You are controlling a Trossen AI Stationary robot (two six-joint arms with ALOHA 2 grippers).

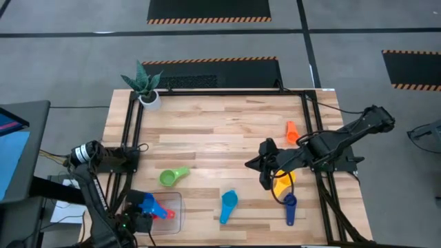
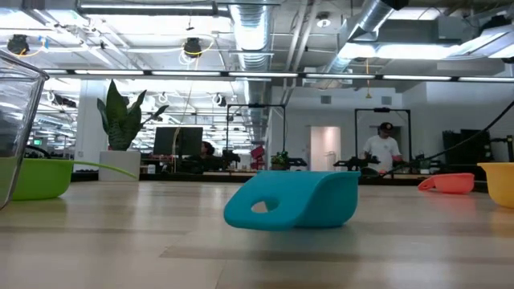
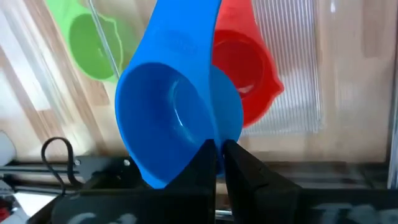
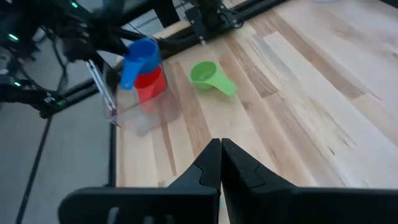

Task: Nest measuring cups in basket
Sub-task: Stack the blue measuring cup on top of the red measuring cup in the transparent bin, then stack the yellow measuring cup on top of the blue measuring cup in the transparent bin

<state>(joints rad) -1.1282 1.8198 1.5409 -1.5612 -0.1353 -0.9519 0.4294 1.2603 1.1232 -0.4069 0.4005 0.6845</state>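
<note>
At the near left corner of the wooden table (image 1: 227, 131), the left gripper (image 3: 219, 149) is clamped on the rim of the medium blue cup (image 3: 177, 112), holding it above the clear basket (image 1: 173, 220), where the red cup (image 3: 245, 68) already lies. From overhead the arm and the blue cup cover much of the basket, and only part of the red cup (image 1: 167, 214) shows past them; whether the blue cup touches the red one cannot be told. The right gripper (image 1: 265, 173) hangs over the table's right half with its fingers pressed together and nothing between them, just beside the yellow cup (image 1: 282, 182), which the arm partly hides. The dark blue cup (image 1: 290, 207) lies near the front edge beside it, the light blue cup (image 1: 229, 203) near the middle front, the green cup (image 1: 172, 176) left of centre and apart from the basket. An orange cup (image 1: 291, 131) sits farther back on the right. A potted plant (image 1: 146, 86) stands at the far left corner. At table height the light blue cup (image 2: 293, 201) fills the foreground, the basket's wall is cut off at the edge, and a person (image 2: 382, 151) stands far back in the room.
</note>
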